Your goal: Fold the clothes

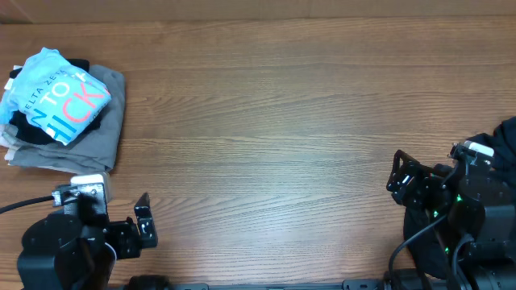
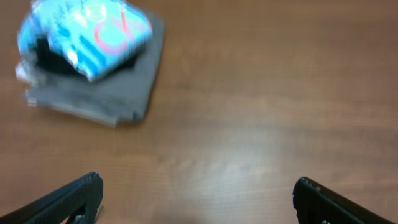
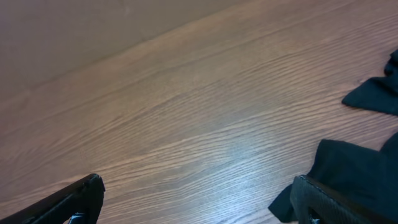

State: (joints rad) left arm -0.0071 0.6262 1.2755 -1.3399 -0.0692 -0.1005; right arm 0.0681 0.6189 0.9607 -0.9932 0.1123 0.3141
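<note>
Our left gripper (image 1: pixel 145 219) hangs high at the near-left edge of the table (image 1: pixel 266 121), its fingers spread wide with nothing between them; the left wrist view (image 2: pixel 199 208) shows only bare wood in the gap. Our right gripper (image 1: pixel 397 176) sits at the near-right, also spread and empty (image 3: pixel 199 208).

The sky-blue T-shirt (image 1: pixel 56 93), folded with its white and pink-red lettering facing up, lies on a flat grey garment (image 1: pixel 101 133) in the far-left corner, well apart from both grippers. The left wrist view is blurred, so there we can make out only the T-shirt (image 2: pixel 87 34) and the grey garment (image 2: pixel 109 93). A black garment (image 3: pixel 354 171) lies crumpled on the table well below the right gripper's right finger, not touching it.
</note>
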